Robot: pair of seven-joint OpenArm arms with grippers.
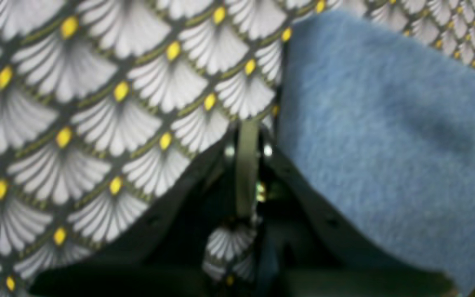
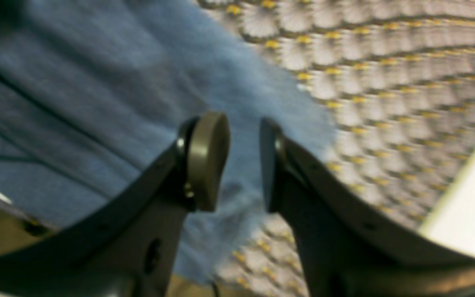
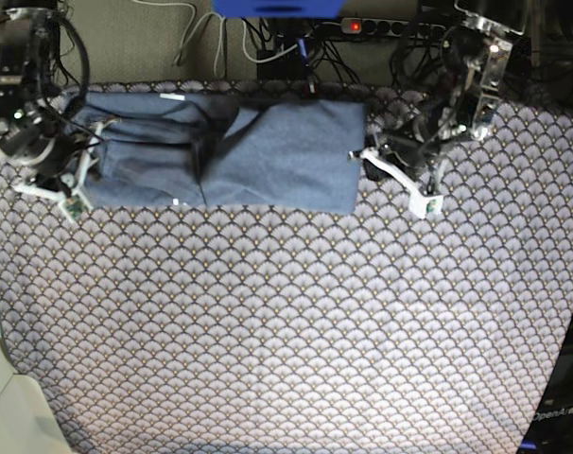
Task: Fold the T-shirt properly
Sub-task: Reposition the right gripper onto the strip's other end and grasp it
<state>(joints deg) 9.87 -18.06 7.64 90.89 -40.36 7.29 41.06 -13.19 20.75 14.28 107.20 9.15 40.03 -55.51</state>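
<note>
1. Blue cloth of the T-shirt [image 3: 225, 151] is spread as a wide band at the far side of the tablecloth [image 3: 296, 322], which is patterned with scallops.
2. Both wrist views are blurred, so seams and hems are hard to make out there; the shirt's left end is partly covered by the right arm in the base view.
3. No lettering is seen; only a plain, heathered face is shown, with dark creases near the middle and a small white tag [image 3: 172, 96] at the far edge.
4. The right gripper [image 2: 243, 161] is held with its fingers apart above the shirt's edge, nothing being clamped between them.
5. The left gripper [image 1: 248, 165] is pressed together, just beside the shirt's right edge; no cloth is pinched.
</note>
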